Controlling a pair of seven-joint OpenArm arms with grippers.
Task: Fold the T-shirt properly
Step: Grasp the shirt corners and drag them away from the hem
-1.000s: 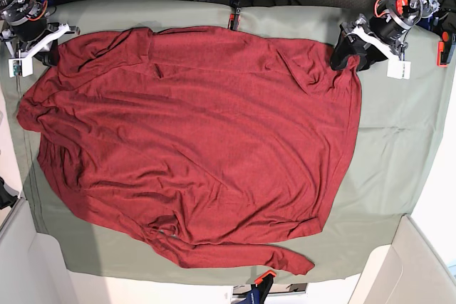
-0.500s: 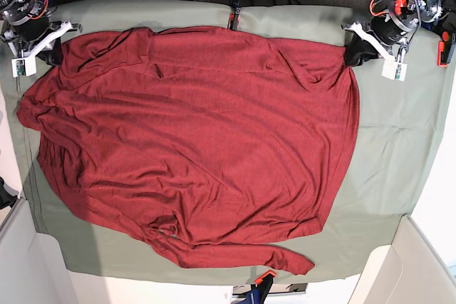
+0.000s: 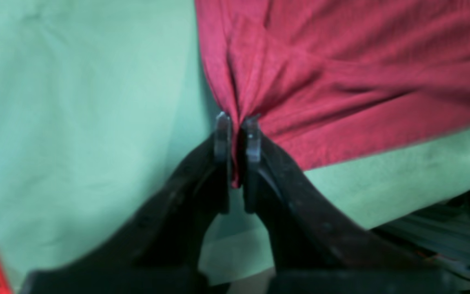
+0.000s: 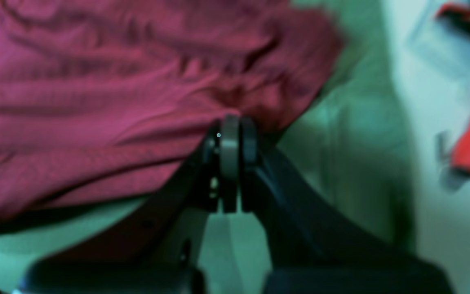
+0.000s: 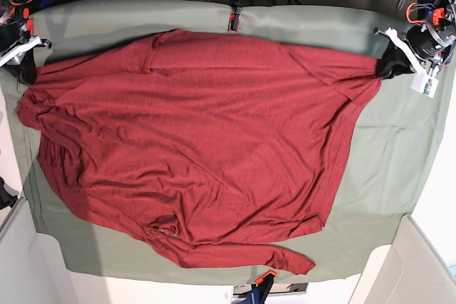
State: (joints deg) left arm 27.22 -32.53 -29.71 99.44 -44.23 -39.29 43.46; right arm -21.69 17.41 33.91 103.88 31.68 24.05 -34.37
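1. The T-shirt (image 5: 199,140) is spread, unfolded, over most of the pale green cloth sheet (image 5: 385,154) that covers the bench; one long sleeve (image 5: 235,253) is trailed along the near edge, and the fabric is bunched at the base view's left side.
2. One far corner is pinched in the left end effector (image 3: 235,122); the jaws are closed on a thin gathered fold, with creases fanned out from the pinch.
3. The other far corner is pinched in the right end effector (image 4: 235,122), the jaws pressed together on the bunched hem; this view is blurred, so how deep the fabric is held cannot be told.
4. Step judged: the far edge is being drawn taut between the two end effectors, ahead of folding.
5. To be done well: tension is best kept even on both sides, and the pull low and outward, so the thin knit is not slipped from either shallow pinch.
6. Risk judged: the cloth sheet may be dragged along with the garment.
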